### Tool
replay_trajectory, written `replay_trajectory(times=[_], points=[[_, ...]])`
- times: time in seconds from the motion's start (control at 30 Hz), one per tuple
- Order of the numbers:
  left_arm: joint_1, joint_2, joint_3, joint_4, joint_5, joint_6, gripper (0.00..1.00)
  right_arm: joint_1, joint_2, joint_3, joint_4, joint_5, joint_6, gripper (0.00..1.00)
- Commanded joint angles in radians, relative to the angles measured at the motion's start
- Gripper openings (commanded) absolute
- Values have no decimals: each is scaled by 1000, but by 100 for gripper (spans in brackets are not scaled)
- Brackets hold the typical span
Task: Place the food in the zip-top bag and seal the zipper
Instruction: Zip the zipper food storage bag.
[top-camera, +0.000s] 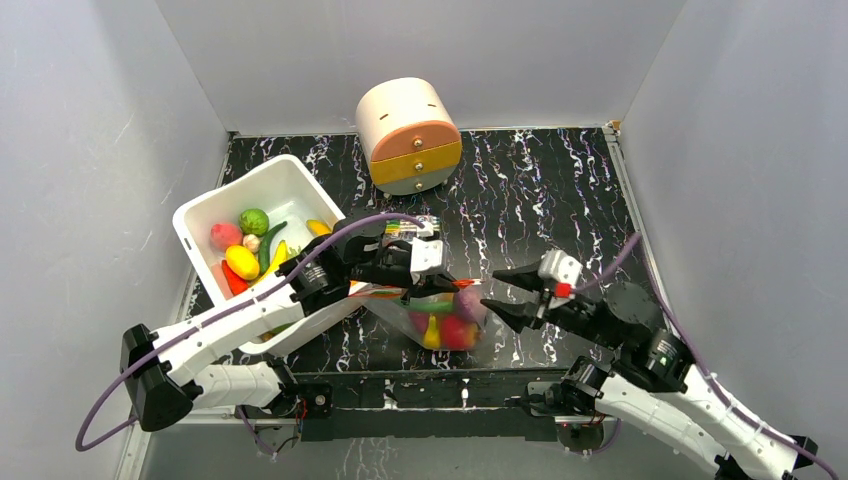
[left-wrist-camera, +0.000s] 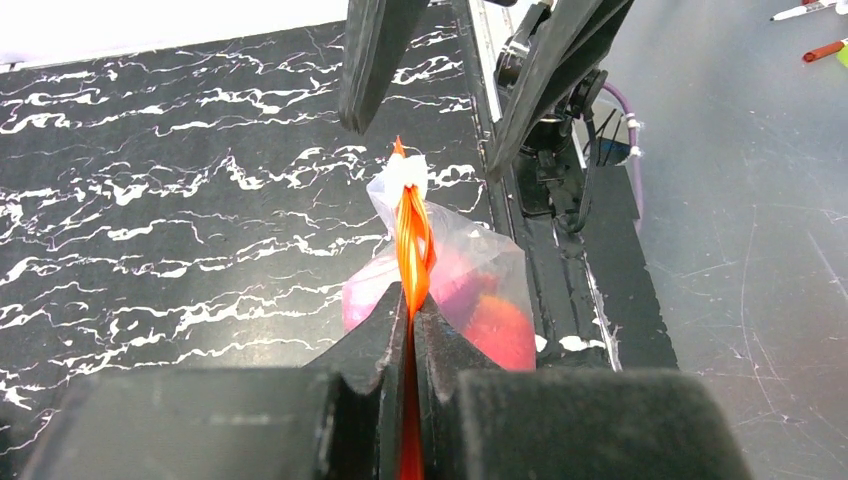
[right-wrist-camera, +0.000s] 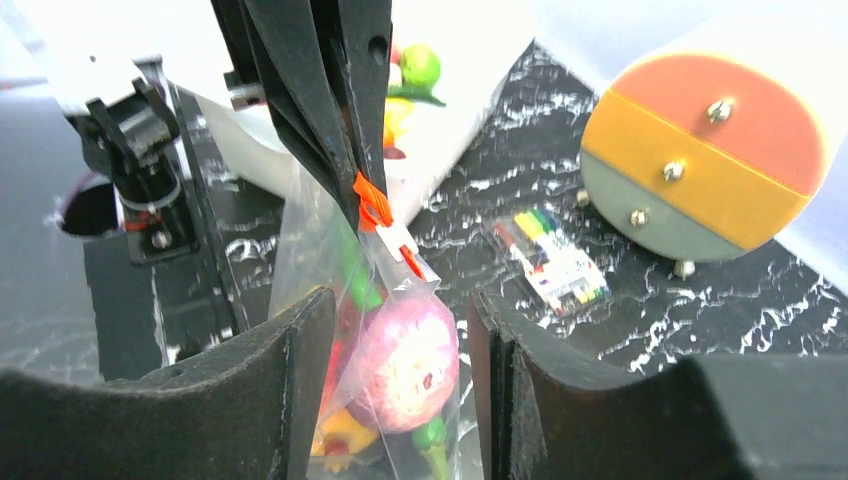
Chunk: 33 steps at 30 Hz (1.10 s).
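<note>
Far left, the white bin (top-camera: 195, 215) holds loose food (top-camera: 243, 262): a green piece, yellow ones and a red one, but by my read the filling is finished. The left arm reaches out from beside it, and the left gripper (left-wrist-camera: 410, 300) has its fingers pressed tight together on the zipper (left-wrist-camera: 412, 240), pinching the red-orange strip near one end.

The zip-top bag (top-camera: 445, 322) hangs below that pinch at the table's near edge, centre stage. I can't tell whether its bottom rests on the surface. This is thin, slick, crinkly film, limp everywhere except the strip, with light toy pieces pooling low. The stiffer strip looks the sensible place to hold it, because the film itself would likely slide or bunch.

Just right of the bag, the right gripper (top-camera: 490, 288) stands spread, holding nothing.

The left wrist view shows the strip twisting away from the pads, which the overhead misses. The right wrist view shows the bag sitting between the spread fingers, with a pink-purple round piece, green and yellow inside, a pen pack (right-wrist-camera: 553, 262) and a round drawer unit (right-wrist-camera: 700, 160) behind. Only the overhead shows the bin's contents properly.
</note>
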Motion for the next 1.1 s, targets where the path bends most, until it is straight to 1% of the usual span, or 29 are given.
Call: replay_trajectory(times=[0.0,0.13,0.23,0.37,0.57,0.73,0.8,0.83,0.9,1.0,1.07], points=[[-3,-49,-17,64,67,-6,0,1,-120,-103,275,21,140,50],[-4,-57,-33,91,96,-5,0,0,-113,-103,243,6,137,52],[-3,-53,-36,104,110,-4,0,0,-81,-95,241,-12,128,52],[-3,-52,-40,112,113,2,0,1,-46,-102,253,-44,115,49],[-3,-60,-41,115,118,5,0,1,-30,-135,285,-70,130,48],[-3,-63,-47,123,118,9,0,1,-27,-152,308,-85,144,42],[-4,-66,-51,132,118,5,0,1,-29,-152,307,-84,146,38],[-3,-67,-55,134,117,3,0,0,-30,-152,307,-84,146,33],[-4,-67,-60,135,109,-4,0,1,-35,-151,311,-87,150,19],[-3,-63,-75,132,79,-9,0,1,-48,-137,311,-86,155,1],[-4,-61,-87,123,48,-7,0,1,-58,-120,303,-78,159,0]])
